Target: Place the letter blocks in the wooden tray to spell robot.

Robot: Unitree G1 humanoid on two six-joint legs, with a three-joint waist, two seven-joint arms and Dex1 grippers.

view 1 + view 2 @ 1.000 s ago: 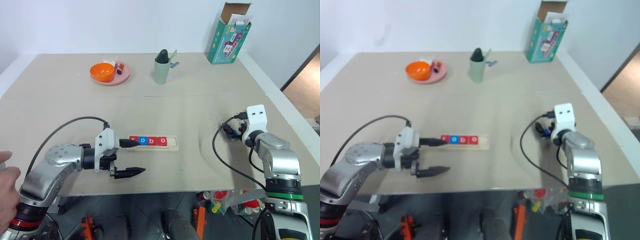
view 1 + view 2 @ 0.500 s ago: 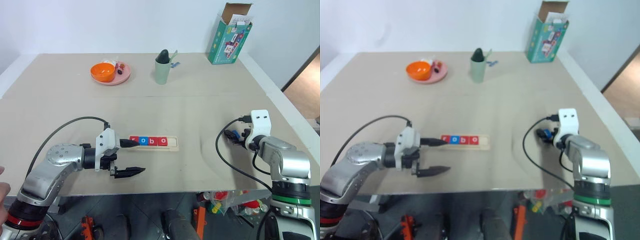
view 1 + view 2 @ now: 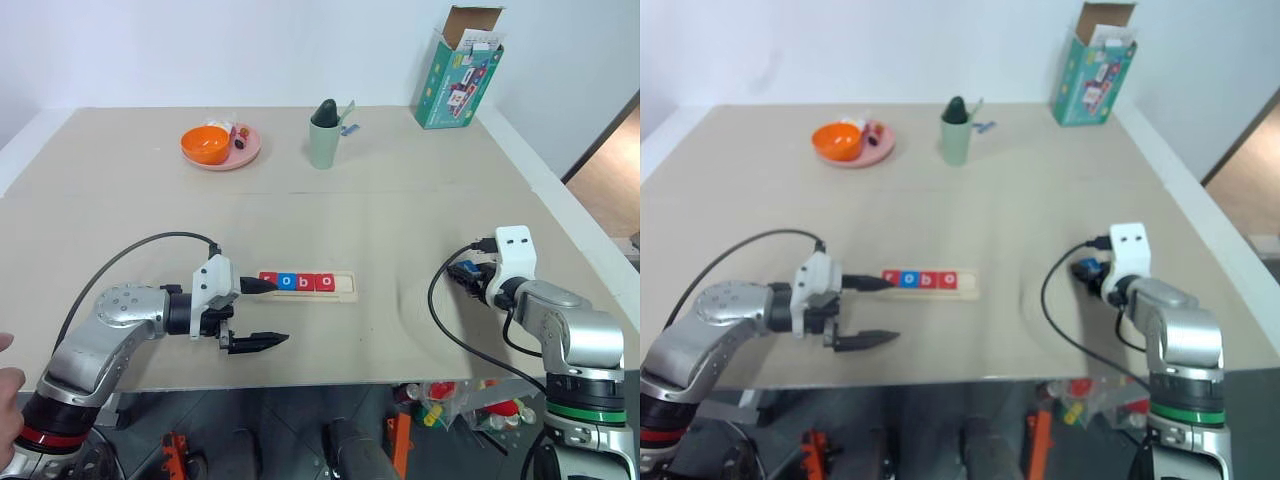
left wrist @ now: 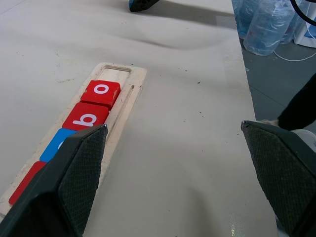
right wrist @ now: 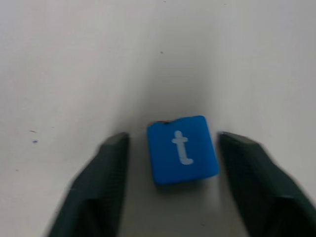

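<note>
Blue t block (image 5: 182,148) lies flat on the table, directly between the two fingers of the right gripper (image 5: 173,190), which straddle it with a gap showing on each side; you have the jaws apart and not yet bearing on the tile. In the left eye view this gripper (image 3: 468,277) sits at the lower right of the frame, near the right-hand table edge. The tile is square, so no long axis governs the grip; its letter reads upright as seen from the wrist.

Wooden tray (image 3: 345,293) lies at lower centre of the left eye view, long axis running left to right, well apart from the right gripper. Four blocks fill it from the left end, reading r, o, b, o (image 4: 101,92); the one empty cell (image 4: 116,75) is at the tray's right end, the end facing your right arm.

Left gripper (image 3: 262,314) rests at the tray's left end, jaws wide apart, holding nothing; its upper finger (image 3: 258,285) lies over that end.

Judgement: your right arm is the nearer to the t block and has the open approach. Bare tabletop lies between tile and tray, with no obstacle. The cup (image 3: 323,143), plate (image 3: 240,155) and box (image 3: 456,84) stand well back in the upper frame
</note>
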